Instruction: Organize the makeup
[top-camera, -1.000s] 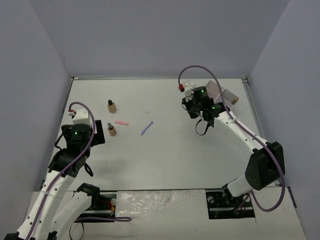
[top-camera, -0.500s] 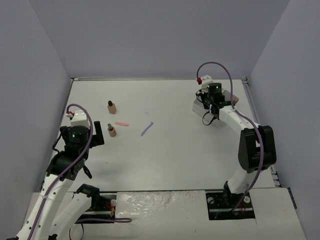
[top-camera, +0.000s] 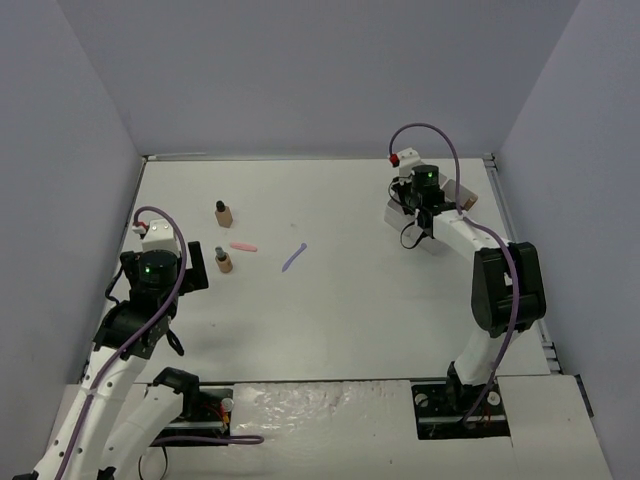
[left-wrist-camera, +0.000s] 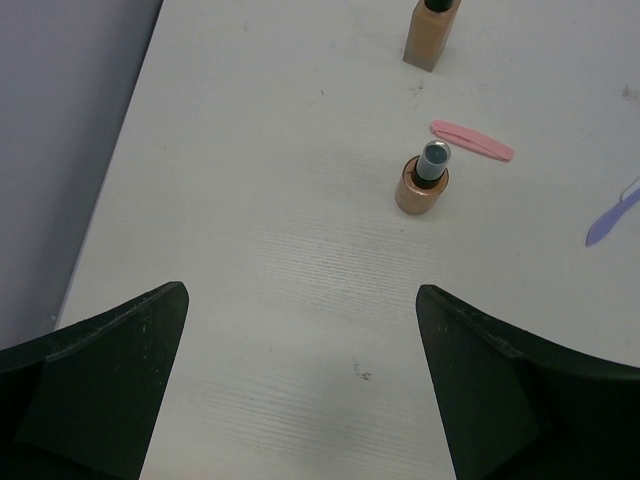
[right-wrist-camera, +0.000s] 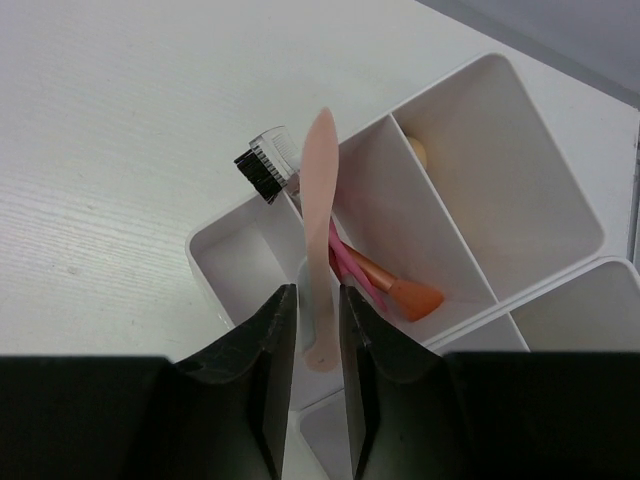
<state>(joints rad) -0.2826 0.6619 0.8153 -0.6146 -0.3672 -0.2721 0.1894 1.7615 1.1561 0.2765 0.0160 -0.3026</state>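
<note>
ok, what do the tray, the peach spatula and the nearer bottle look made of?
tray: white moulded plastic by the look; smooth, slight sheen, thin even walls.
spatula: plastic or silicone, can't tell which; matte peach, one flat piece.
nearer bottle: tan body with a faint gloss, glass or plastic. Its dark cap is likely plastic, with a shinier top.

View from above: a white surface (top-camera: 340, 300) with a faint grain fills the middle of the frame. Plain, matte lavender-grey walls box it in on three sides. A back wall (top-camera: 320, 70) runs across the top, while a left wall (top-camera: 60, 200) and a right wall (top-camera: 585, 180) slant outward toward the lower corners. A thin pale strip (top-camera: 175, 155) lines the far edge at upper left. A crinkled, glossy sheet (top-camera: 320, 405) lies at bottom centre. The light is soft and even, and shadows are faint.
</note>
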